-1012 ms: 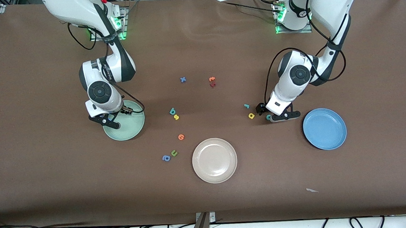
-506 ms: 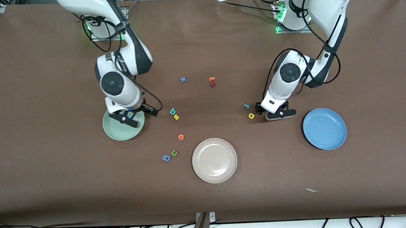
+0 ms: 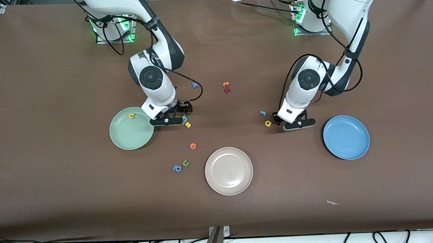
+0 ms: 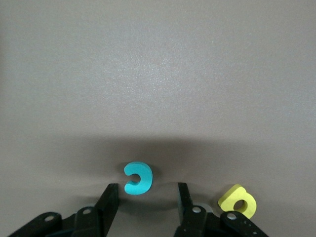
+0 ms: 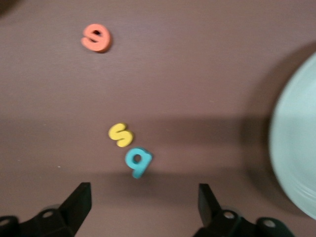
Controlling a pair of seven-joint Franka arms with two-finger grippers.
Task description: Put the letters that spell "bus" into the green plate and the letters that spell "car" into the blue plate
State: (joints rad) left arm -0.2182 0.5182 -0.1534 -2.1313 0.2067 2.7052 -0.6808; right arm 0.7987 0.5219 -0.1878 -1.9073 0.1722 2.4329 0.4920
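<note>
Waiting empty at the table's 4 o'clock: blue plate (image 3: 346,137). Straddling the teal c (image 4: 138,178) with the left gripper (image 4: 144,195), fingers apart, not touching it, ready to pinch; yellow a (image 3: 268,123) at its 9 o'clock, teal r (image 3: 263,113) at 10. Hovering wide open with the right gripper (image 5: 145,197) over teal b (image 5: 138,161) and yellow s (image 5: 120,135), green plate (image 3: 132,133) at its 9 o'clock. Since earlier: left fingers narrowed; right gripper gone from the plate, yellow u (image 3: 131,116) now inside.

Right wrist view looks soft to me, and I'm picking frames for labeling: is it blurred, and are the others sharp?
Right wrist view: smeared, teal b and yellow s have soft edges. Left wrist view: crisp teal c. Front view: sharp, evenly lit.
</note>
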